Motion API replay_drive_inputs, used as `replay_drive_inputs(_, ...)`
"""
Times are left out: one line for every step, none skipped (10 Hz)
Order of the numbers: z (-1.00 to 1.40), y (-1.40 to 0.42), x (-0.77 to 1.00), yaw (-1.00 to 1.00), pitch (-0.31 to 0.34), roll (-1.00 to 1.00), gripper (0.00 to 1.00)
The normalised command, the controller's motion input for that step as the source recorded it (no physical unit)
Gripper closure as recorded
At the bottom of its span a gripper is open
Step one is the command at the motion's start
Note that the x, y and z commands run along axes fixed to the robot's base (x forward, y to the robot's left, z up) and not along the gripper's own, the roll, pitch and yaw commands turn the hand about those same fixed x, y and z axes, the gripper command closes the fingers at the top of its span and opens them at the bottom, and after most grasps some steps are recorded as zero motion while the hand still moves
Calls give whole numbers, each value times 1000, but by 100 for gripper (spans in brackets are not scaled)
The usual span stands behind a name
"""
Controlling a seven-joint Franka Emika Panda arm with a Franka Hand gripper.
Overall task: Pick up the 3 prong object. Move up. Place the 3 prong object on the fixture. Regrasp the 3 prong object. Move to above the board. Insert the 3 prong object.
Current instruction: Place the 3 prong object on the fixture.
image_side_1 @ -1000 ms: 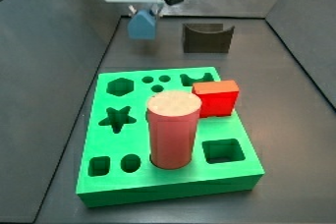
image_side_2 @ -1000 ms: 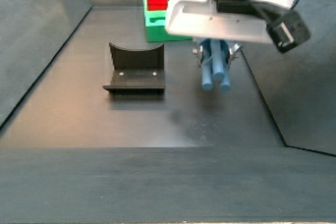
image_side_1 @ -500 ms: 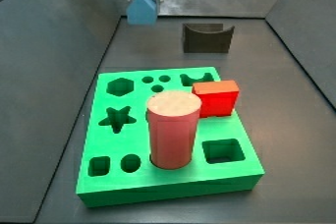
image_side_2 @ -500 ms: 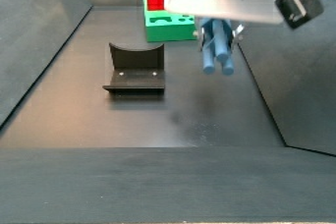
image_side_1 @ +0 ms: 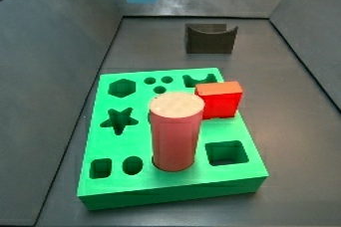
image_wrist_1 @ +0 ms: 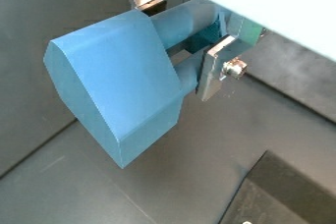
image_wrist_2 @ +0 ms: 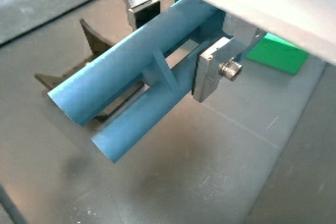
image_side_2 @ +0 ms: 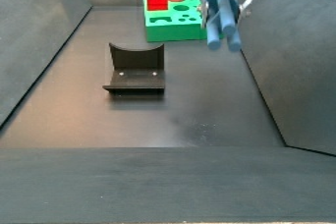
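Gripper clenched on the 3 prong object, high above the fixture and off to one side. Move-up step, seemingly; next, lowering it onto the fixture's notch.

Hand — 3 prong object — higher

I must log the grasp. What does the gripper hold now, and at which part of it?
The gripper, raised high above the floor, holds the 3 prong object. Its fingers clamp the upper end; the rest hangs free below.
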Motion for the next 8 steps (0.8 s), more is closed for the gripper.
replay_drive_inputs(539,13,-13,-5,62,80,100)
replay_drive_inputs(387,14,-5,2,72,83,100)
replay_drive_inputs(288,15,-2,6,79,85,100)
replay_drive_inputs(29,-199,1000,491,-122,72,100)
replay_drive_inputs(2,-198,1000,455,-111,71,100)
replay_drive_inputs(-2,-181,1000,337,-86,63,100)
replay_drive_inputs(-4,-165,1000,199,-47,50,100)
replay_drive_inputs(-5,-158,1000,133,-23,42,100)
